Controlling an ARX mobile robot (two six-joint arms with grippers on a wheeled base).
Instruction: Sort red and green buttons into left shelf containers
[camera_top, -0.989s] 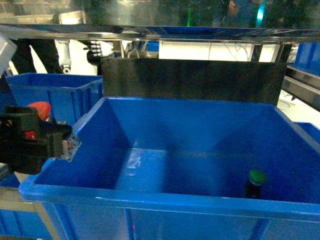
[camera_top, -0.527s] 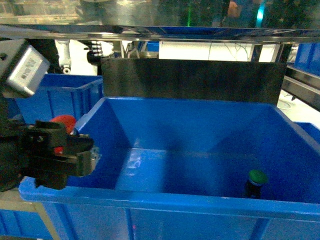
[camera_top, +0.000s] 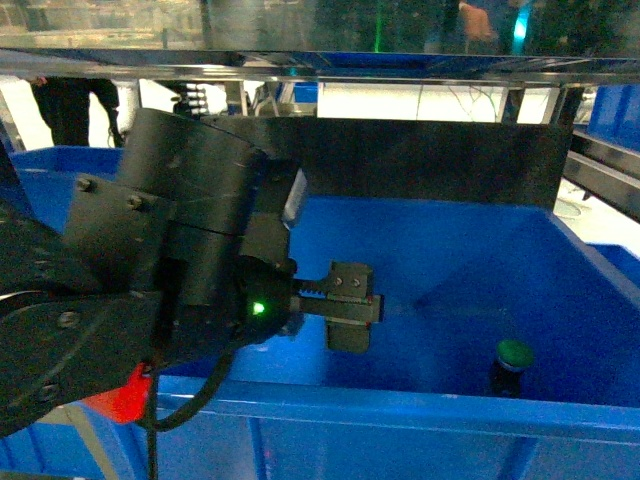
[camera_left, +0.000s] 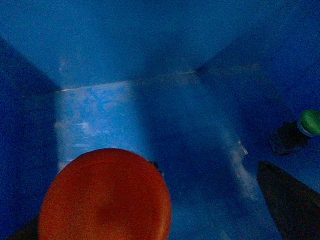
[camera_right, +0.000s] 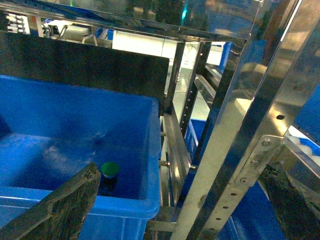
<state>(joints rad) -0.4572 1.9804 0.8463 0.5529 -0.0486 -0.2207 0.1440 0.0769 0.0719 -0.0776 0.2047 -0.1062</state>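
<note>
Moved: left pincer having swung in over the bin rim, releasing red button.
Right pincer: gaping apart.
Count: one green button lying near right wall.

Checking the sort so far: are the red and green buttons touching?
Apart. The left wrist view shows bare blue bin floor between the red button and green button.

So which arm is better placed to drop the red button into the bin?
Left. Its wrist view shows the red button at the gripper, over the blue bin floor. The right gripper sits outside the bin by the shelf frame.
</note>
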